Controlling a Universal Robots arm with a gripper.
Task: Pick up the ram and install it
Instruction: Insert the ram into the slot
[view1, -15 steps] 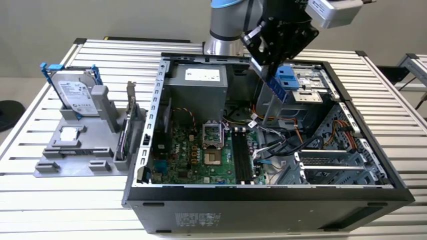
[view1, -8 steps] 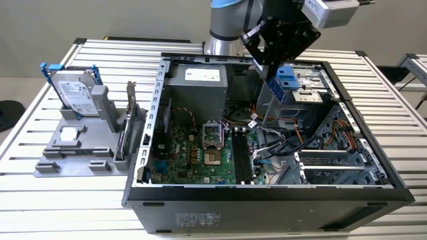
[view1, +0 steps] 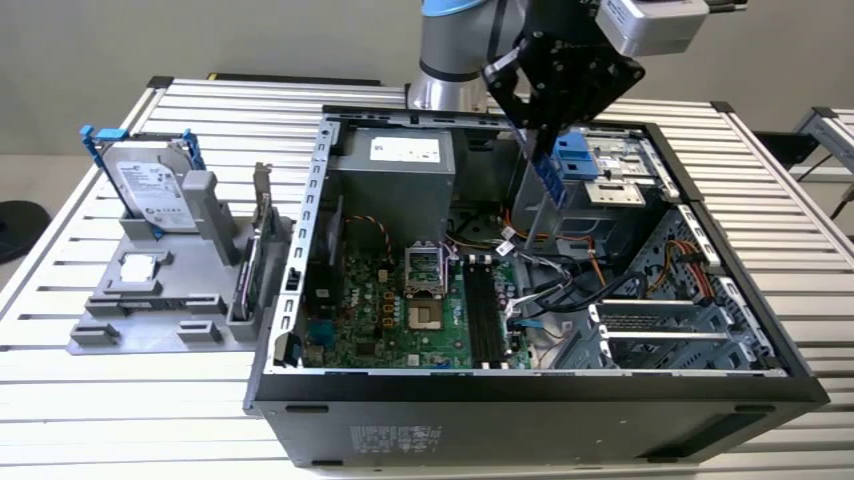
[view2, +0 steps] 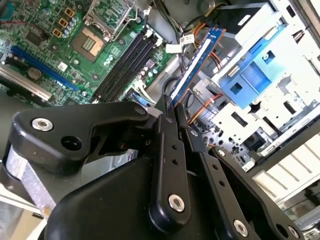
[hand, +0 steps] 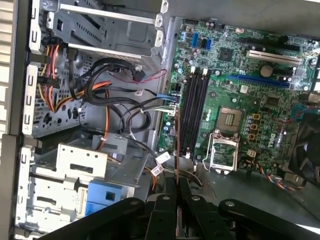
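Pickup done: pincer (view1: 539, 128) clamped on ram (view1: 549, 175), above open case (view1: 534, 420). Memory slots (view1: 483, 310) empty; ram not yet seated.

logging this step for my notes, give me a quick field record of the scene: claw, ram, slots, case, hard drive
claw: shut on the ram, above the open case
ram: held at one end, in the air, not in a slot
memory slots: black, on the motherboard, appear empty
case: on its side, open on top
hard drive: outside the case, at the exterior view's left
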